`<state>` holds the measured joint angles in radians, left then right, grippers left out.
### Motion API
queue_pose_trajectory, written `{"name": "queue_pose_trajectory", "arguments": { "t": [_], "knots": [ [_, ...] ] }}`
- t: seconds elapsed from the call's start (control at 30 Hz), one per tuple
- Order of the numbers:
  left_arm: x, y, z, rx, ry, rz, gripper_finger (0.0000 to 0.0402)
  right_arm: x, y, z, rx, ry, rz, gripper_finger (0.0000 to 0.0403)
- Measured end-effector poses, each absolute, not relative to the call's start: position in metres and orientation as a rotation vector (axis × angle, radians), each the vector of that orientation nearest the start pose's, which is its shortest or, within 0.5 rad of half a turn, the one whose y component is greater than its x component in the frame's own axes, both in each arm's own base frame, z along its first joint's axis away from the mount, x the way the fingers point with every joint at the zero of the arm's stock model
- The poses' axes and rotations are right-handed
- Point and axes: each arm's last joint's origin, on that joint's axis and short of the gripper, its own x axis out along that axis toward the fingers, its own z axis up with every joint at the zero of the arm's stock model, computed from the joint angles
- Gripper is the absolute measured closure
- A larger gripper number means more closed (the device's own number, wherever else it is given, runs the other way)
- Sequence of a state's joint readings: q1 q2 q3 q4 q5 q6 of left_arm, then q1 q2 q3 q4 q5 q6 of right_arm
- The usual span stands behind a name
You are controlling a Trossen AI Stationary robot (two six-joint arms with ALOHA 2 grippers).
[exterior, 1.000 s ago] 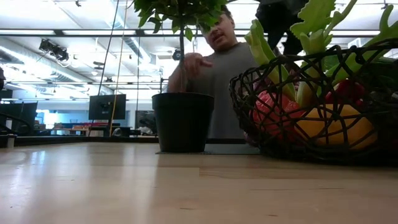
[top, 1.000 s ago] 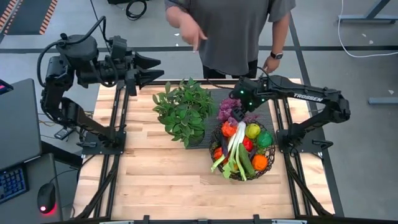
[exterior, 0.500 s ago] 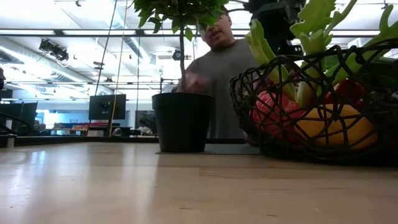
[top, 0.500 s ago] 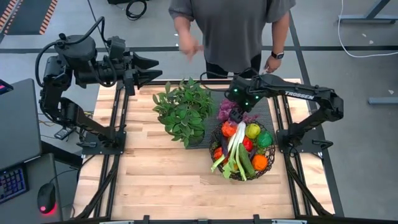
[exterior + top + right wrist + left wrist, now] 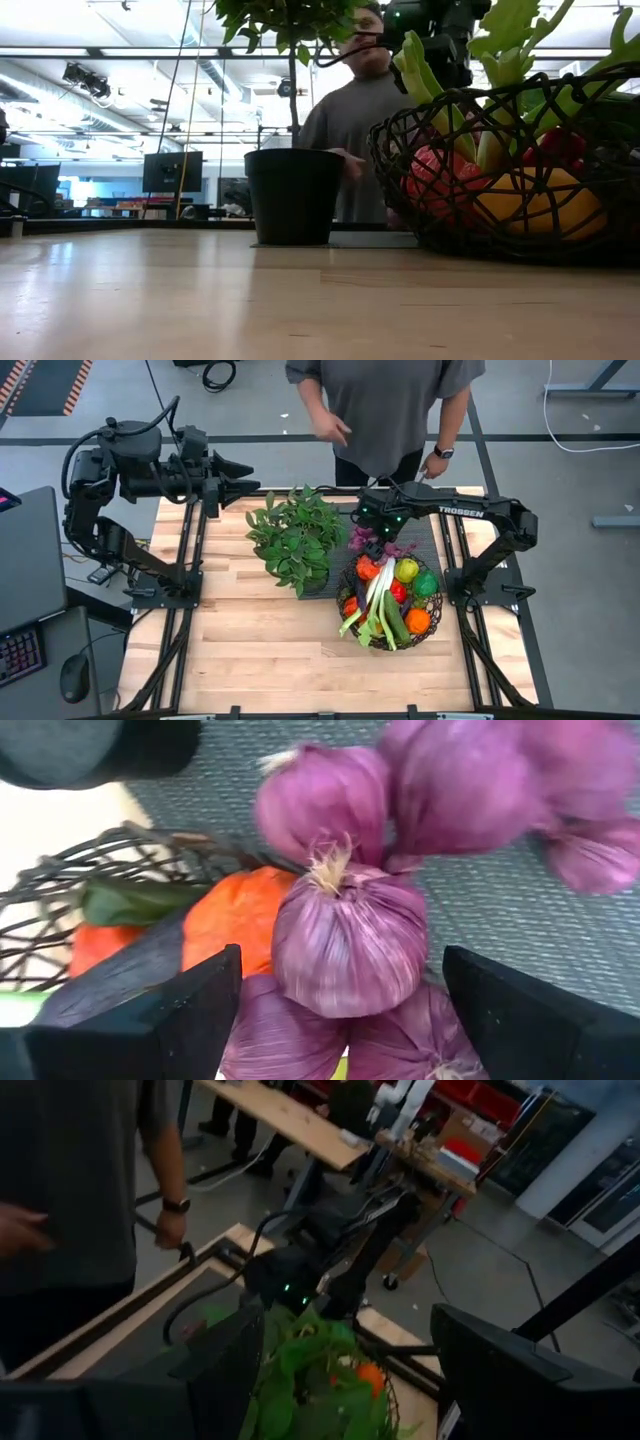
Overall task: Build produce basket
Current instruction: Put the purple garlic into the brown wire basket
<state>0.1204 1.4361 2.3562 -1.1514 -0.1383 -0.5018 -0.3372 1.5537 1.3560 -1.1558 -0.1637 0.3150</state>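
The basket (image 5: 390, 607) is nearly full. From above, a leek (image 5: 372, 603), a cucumber (image 5: 396, 622), orange tomatoes (image 5: 417, 621), a yellow lemon (image 5: 406, 570), a green lime (image 5: 426, 584) and a red piece (image 5: 398, 591) lie heaped inside the dark wire weave, which sits on the worktop (image 5: 260, 650) just beside the potted plant (image 5: 296, 538).

What seems left is the cluster of purple bulbs (image 5: 350, 945), papery-skinned and more like red onions or garlic heads than grapes. The right end effector (image 5: 374, 547) hangs directly over them, at the basket's far rim where it meets the black ribbed mat (image 5: 425, 530). In the right wrist view its two dark fingers (image 5: 150, 1020) stand well apart, with the nearest bulb centred between and just ahead of them and an orange tomato (image 5: 235, 920) and the wire rim off to one side. Nothing is clamped yet.

The left end effector (image 5: 238, 466) waits off the worktop's far left corner, well apart from the produce, fingers spread and empty.

A person (image 5: 390, 405) stands beyond the worktop's far edge, behind the right end effector.

By my reading, the bulbs are the last load.
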Motion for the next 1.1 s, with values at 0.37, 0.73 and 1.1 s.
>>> {"name": "queue_pose_trajectory", "arguments": {
  "t": [0.37,0.73,1.1],
  "knots": [
    [0.176,0.025,0.570,-0.505,0.203,0.322,0.0111,0.274,-0.099,0.279,0.520,1.261,-0.481,0.0055],
    [0.174,0.025,0.571,-0.504,0.203,0.322,0.0111,0.269,-0.110,0.279,0.510,1.268,-0.505,0.0138],
    [0.173,0.025,0.569,-0.498,0.223,0.326,0.0111,0.252,-0.114,0.278,0.532,1.409,-0.485,0.0239]
  ]
}}
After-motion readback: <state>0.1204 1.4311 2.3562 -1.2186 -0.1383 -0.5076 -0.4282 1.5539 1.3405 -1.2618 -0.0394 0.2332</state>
